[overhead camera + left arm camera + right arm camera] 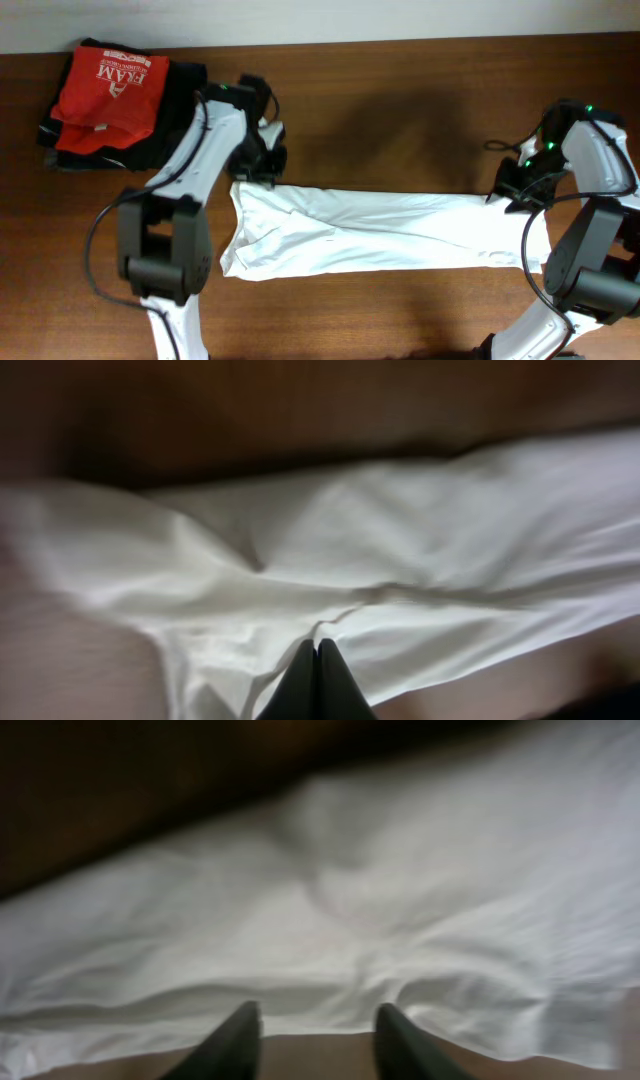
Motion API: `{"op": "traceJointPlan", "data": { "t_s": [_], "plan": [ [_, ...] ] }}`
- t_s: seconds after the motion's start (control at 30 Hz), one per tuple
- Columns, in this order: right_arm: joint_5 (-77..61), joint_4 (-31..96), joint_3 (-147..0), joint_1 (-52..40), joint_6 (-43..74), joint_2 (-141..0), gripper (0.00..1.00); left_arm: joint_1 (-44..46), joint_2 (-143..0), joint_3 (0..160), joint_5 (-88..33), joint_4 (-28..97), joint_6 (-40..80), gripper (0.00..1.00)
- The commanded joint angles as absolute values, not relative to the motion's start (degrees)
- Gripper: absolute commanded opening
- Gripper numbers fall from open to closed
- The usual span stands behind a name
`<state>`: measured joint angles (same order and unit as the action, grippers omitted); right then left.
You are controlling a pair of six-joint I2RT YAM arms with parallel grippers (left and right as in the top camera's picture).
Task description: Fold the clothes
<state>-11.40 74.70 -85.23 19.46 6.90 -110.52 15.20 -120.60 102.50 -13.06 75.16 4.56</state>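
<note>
**Overhead view, left to right.** At 10 o'clock a red shirt [108, 85] lies on dark garments [180, 110], apart from the work. The left gripper [255, 172] stands at the 11 o'clock corner of the white T-shirt [400, 235]. The shirt lies across the middle of the tabletop [400, 130] as a long band running from 9 to 3 o'clock. The right gripper [512, 192] stands at its 1 o'clock corner.

**Handling.** The fabric looks thin, light and limp, so it should crease and sag readily. Both far corners are best pinched at the edge and carried together.

**Wrist views.** Only the left wrist view shows the left jaws clenched, tips together at a wrinkled fold. Whether cloth is caught between them cannot be told. The right wrist view shows the right jaws released, spread just short of the hem.
</note>
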Motion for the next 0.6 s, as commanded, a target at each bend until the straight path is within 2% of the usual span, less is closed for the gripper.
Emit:
{"op": "traceJointPlan", "data": {
  "t_s": [0.0,0.07,0.1,0.2,0.27,0.5,0.53,0.57],
  "plan": [
    [-3.4,73.0,-86.5,21.1,6.1,-110.0,0.49,15.6,-112.8,105.8,-12.0,75.7,6.7,0.09],
    [2.0,67.5,-83.4,22.9,6.0,-110.0,0.7,15.6,-113.0,104.9,-10.0,76.1,8.1,0.14],
    [2.6,64.8,-81.4,24.0,6.0,-110.0,0.71,15.6,-113.0,104.3,-9.4,76.0,8.4,0.14],
    [0.4,59.7,-78.1,28.8,5.0,-110.0,0.7,15.6,-113.0,102.5,-9.3,75.9,9.4,0.2],
    [-7.2,58.7,-77.6,30.6,-0.3,-110.0,0.7,15.6,-113.0,102.2,-9.1,76.3,9.4,0.22],
    [-5.3,48.4,-69.1,32.8,-3.3,-110.1,0.7,15.6,-113.0,102.2,-8.0,77.2,9.4,0.23],
    [-5.2,47.6,-68.6,33.0,-4.6,-110.1,0.61,15.6,-113.0,102.2,-7.0,77.5,9.4,0.23],
    [-3.6,46.8,-68.1,33.2,-4.7,-110.1,0.59,15.5,-113.0,102.2,-6.7,77.5,9.4,0.24]
  ]
}}
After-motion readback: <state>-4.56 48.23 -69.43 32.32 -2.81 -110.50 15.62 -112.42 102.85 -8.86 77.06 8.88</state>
